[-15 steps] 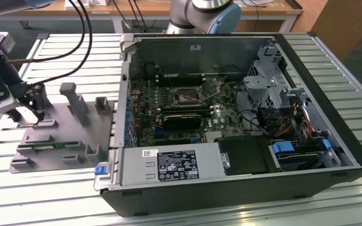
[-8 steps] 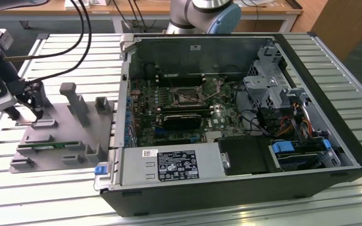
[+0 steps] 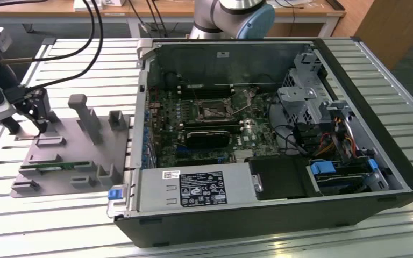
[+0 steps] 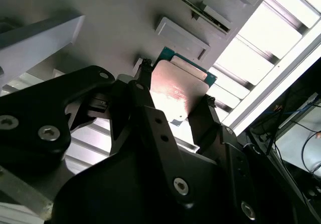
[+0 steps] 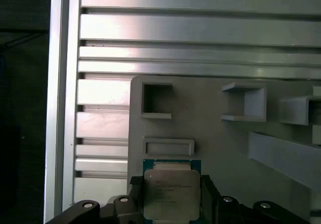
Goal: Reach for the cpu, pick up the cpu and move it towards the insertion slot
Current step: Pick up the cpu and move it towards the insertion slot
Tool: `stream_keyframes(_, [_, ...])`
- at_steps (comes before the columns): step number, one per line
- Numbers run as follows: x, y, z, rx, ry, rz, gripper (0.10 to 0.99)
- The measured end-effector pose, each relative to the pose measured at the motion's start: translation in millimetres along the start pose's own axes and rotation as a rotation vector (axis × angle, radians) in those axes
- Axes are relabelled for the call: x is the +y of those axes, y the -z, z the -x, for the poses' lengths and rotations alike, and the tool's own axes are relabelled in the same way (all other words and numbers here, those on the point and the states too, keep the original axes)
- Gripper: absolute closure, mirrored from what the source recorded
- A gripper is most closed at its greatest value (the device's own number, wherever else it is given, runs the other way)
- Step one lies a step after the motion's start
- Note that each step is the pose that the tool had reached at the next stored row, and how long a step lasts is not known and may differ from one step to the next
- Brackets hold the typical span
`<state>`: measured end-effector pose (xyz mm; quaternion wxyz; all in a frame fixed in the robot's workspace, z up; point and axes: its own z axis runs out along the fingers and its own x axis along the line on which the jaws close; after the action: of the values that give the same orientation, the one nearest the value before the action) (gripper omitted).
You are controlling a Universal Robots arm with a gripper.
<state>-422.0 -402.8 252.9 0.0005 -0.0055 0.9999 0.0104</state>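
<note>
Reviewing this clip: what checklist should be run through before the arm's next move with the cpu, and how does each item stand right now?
1. gripper lined up on the cpu: ok, the chip sits in its gap in both wrist views.
2. Firm hold on the cpu: cannot tell.
3. cpu lifted off the grey fixture: cannot tell.
4. insertion slot uncovered: ok, its dark centre is exposed in the exterior view.
5. memory stick apart from the gripper: ok, it lies further along the fixture.
</note>
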Motion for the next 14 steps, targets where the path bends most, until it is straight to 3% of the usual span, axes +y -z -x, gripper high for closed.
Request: stream_keyframes(14, [2.3, 20.3, 0.0, 0.0, 0.0, 0.0, 0.545])
